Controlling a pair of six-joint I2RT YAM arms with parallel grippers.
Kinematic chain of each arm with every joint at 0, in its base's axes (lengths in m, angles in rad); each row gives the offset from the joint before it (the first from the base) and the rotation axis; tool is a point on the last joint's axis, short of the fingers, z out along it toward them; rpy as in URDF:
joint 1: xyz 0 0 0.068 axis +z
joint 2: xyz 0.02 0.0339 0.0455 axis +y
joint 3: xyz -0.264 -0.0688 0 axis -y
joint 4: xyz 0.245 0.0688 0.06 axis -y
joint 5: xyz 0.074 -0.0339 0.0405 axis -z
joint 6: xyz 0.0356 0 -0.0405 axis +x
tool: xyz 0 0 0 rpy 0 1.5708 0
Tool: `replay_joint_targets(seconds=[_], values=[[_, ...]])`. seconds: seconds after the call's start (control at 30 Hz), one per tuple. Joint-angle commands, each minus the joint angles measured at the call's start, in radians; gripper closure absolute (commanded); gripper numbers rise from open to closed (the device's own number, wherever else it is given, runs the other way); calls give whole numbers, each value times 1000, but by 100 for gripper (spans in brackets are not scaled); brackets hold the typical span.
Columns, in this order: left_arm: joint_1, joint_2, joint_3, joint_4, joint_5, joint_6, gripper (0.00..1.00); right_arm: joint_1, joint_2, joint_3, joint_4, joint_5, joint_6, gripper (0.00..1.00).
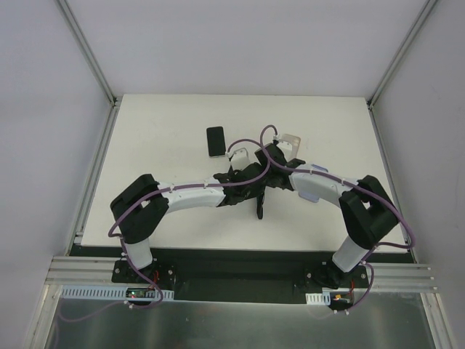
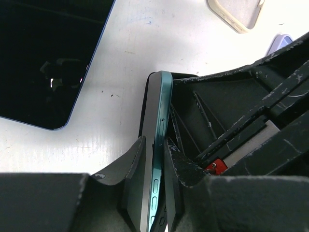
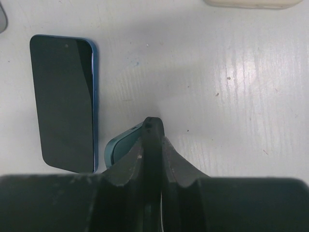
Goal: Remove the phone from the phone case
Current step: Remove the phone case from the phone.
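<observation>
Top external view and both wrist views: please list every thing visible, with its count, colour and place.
Table: one, white, under everything.
Phone: one, dark screen, blue rim, flat, left of the grippers.
Phone cases: two, one beige and one light blue, empty, flat, right of the grippers.
Phone in case: one, teal and grey, on edge, centre.
Left gripper: one, black, shut on the phone in case.
Right gripper: one, black, shut on the phone in case.
</observation>
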Motion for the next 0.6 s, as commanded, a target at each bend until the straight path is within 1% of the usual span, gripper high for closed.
replay_joint_targets(seconds=[0.0,0.03,0.13,0.17,0.2,0.33,0.57], values=[[-1,178,-84,-362,-60,107,83,17,40,-49,-247,-132,-45,99],[1,186,-71,-363,-56,107,83,15,37,-51,-252,-128,-48,99],[6,212,-47,-382,-44,115,89,15,28,-58,-269,-103,-59,99],[9,221,-44,-386,-34,113,96,15,20,-63,-270,-100,-60,99],[16,223,-42,-389,-30,112,100,14,17,-75,-270,-93,-62,99],[55,215,-68,-389,6,98,100,15,0,-123,-251,-89,-71,99],[85,140,-117,-388,22,84,100,6,-47,-207,-192,-120,-100,99]])
